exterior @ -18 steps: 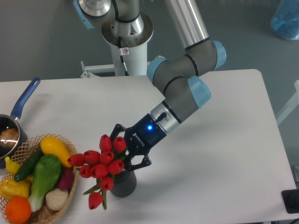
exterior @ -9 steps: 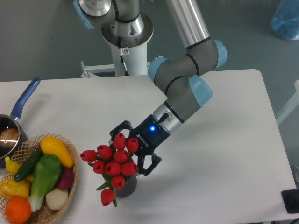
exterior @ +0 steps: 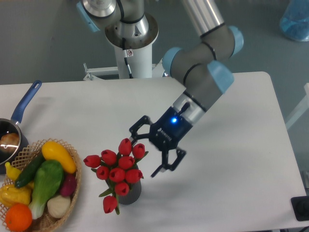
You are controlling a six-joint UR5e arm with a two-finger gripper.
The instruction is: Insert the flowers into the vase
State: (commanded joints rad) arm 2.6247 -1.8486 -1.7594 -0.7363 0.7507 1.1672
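Observation:
The flowers (exterior: 116,170), a bunch of red tulips with green leaves, stand in the vase (exterior: 130,193), a short dark grey cylinder near the table's front edge. The blooms cover most of its mouth, and one tulip droops down at the lower left. My gripper (exterior: 146,151) hangs open just to the right of and above the bunch. Its black fingers are spread wide, clear of the blooms, with nothing between them.
A woven wicker basket (exterior: 68,210) of toy vegetables and fruit sits at the front left, close to the vase. A blue-handled saucepan (exterior: 19,114) is at the left edge. The robot's base (exterior: 130,36) stands behind the table.
The gripper has let go of the flowers and drawn back up and to the right. The bunch has stayed in the vase, after shifting right and settling upright over it.

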